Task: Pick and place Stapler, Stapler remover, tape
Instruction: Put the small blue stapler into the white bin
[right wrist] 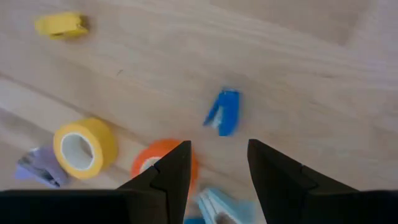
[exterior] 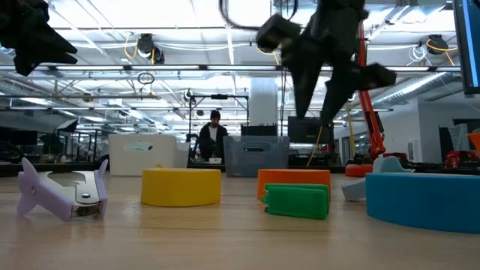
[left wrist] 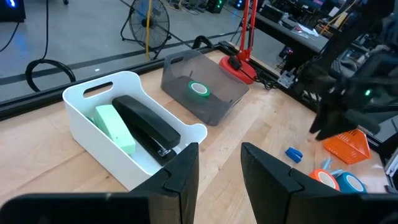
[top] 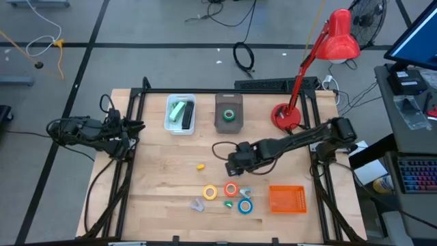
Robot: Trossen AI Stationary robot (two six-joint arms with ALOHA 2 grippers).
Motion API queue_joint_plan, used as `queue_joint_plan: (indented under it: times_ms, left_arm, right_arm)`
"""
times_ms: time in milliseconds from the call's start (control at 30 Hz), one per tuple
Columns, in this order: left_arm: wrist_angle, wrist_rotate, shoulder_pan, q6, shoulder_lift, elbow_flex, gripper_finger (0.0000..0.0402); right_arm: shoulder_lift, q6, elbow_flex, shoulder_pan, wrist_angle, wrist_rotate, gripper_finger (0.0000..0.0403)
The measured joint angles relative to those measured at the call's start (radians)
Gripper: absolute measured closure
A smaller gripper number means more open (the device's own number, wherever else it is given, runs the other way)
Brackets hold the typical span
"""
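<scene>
Orange-red, yellow and blue tape rolls [top: 230, 190] lie on the wooden tabletop [top: 164, 184] below the right claw [top: 231, 164], which hovers parted and empty. Left claw [top: 138, 126] waits at the edge, parted, empty; green tape [top: 229, 115] sits in the grey bin [top: 229, 124]

grey floor [top: 157, 27] with dark lines all around the wooden worktop [top: 164, 178]. red lamp [top: 328, 48] at the far edge, black cables [top: 243, 57] on the floor, a round fan [top: 365, 20] in the corner. big hall behind, long ceiling lights [exterior: 172, 30], a person [exterior: 211, 139] far off at a desk.
</scene>
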Motion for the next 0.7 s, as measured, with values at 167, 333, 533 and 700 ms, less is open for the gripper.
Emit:
queue_joint_plan:
  times_ms: [167,333,533,700]
  left_arm:
    - [0.000,0.000,0.000,0.000,0.000,0.000,0.0279]
    - [0.000,0.000,0.000,0.000,0.000,0.000,0.0279]
    - [0.000,0.000,0.000,-0.002,0.000,0.000,0.0279]
    - [0.000,0.000,0.000,-0.002,0.000,0.000,0.0279]
  right_arm:
    - [0.043,0.030,0.014,-0.008,0.022,0.001,0.0250]
    - [0.070,0.041,0.012,-0.007,0.028,-0.001,0.0250]
    - [0.108,0.049,0.012,-0.008,0.034,-0.004,0.0250]
    - [0.144,0.052,0.012,-0.009,0.038,-0.025,0.0250]
